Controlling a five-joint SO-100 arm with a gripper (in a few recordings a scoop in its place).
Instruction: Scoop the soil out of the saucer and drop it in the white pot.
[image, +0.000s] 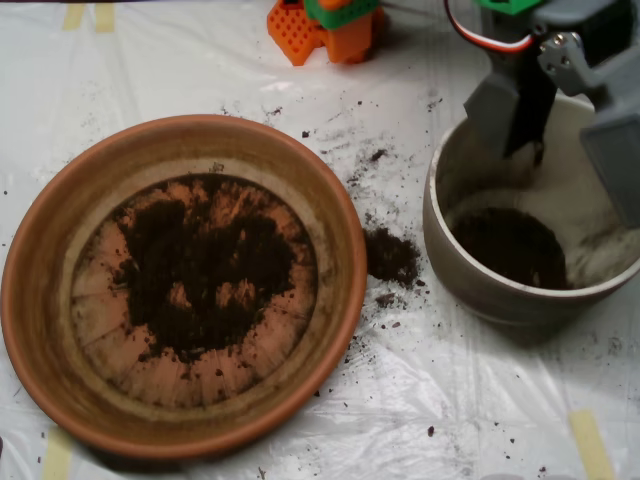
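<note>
White pot (470, 280) rim cut off right

Left of the grey clamshell scoop (560, 105), the round terracotta-orange clay saucer (45, 300) shows pale radial ridges under dark brown-black crumbly soil (200, 265); below the scoop, the off-white, grey-stained round pot (470, 275).

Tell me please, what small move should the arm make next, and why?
Probably lift the scoop off the white pot and swing it left toward the saucer. The scoop hangs open over the pot, which has soil on its bottom, while much soil remains in the saucer and a spilled pile lies between them.
</note>
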